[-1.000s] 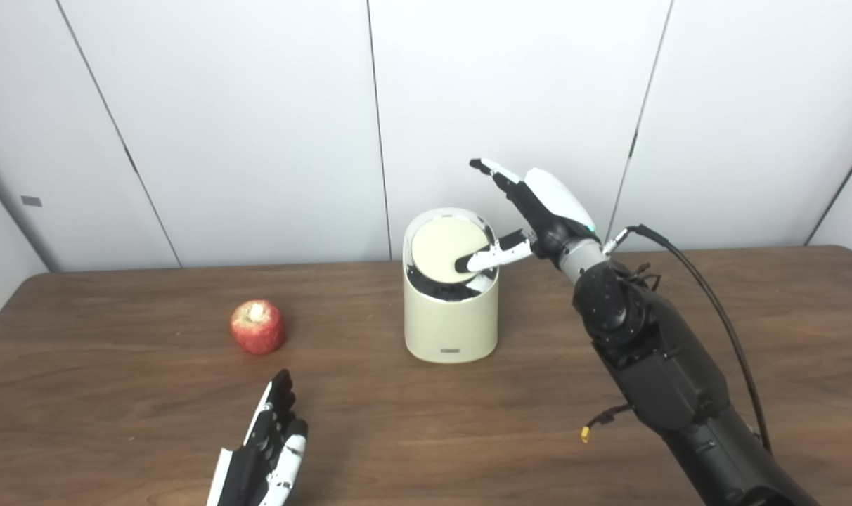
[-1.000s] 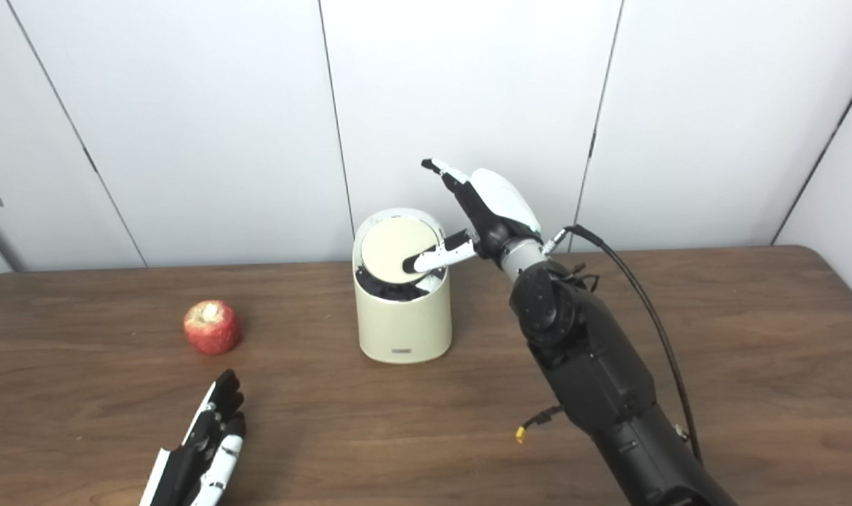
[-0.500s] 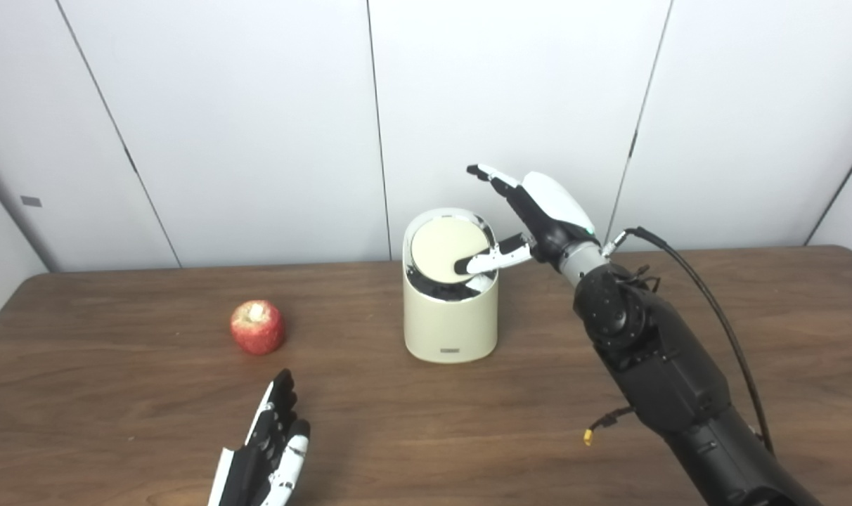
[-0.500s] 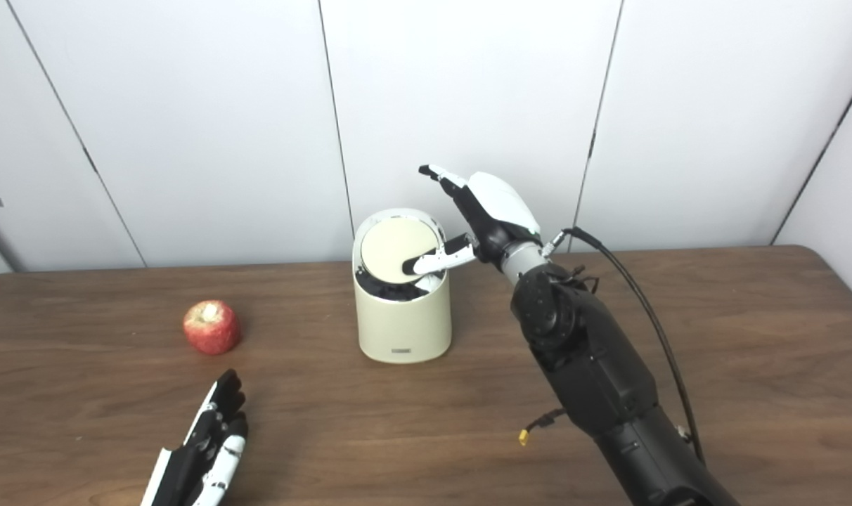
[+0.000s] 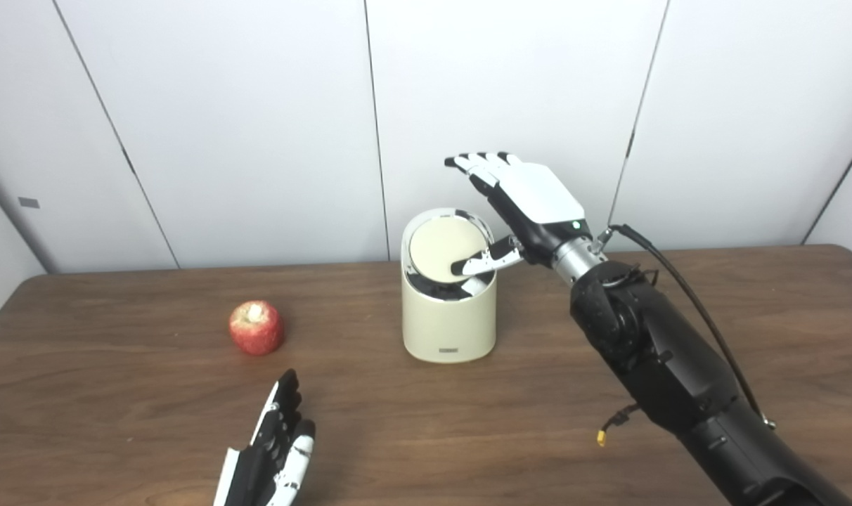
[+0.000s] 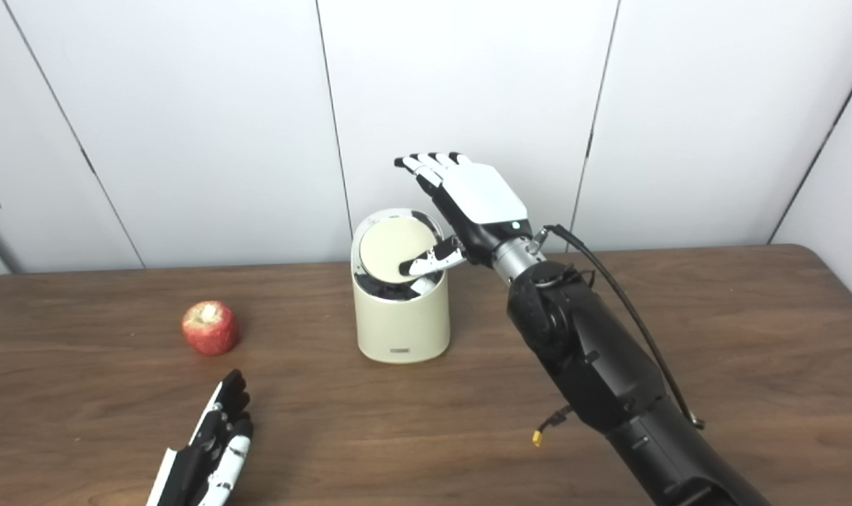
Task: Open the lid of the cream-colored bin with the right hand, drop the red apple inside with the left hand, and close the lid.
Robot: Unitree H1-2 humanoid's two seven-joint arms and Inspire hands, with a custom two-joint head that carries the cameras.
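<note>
1. Brown table (image 5: 609,295) spreads wide under everything.
2. Right hand (image 5: 531,204) hovers above the bin's right side – fingers spread, holding nothing, thumb (image 5: 479,261) resting on the lid (image 5: 443,249).
3. Cream-colored bin (image 5: 448,320) stands mid-table, lid tilted in its top.
4. Left hand (image 5: 275,450) hovers sideways near the front edge – fingers straight, empty.
5. Red apple (image 5: 256,327) sits left of the bin, well apart.

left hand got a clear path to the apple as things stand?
Probably yes. The left hand hovers open above the table, near side of the red apple, with only bare wood between. The bin stands off to the side.
</note>
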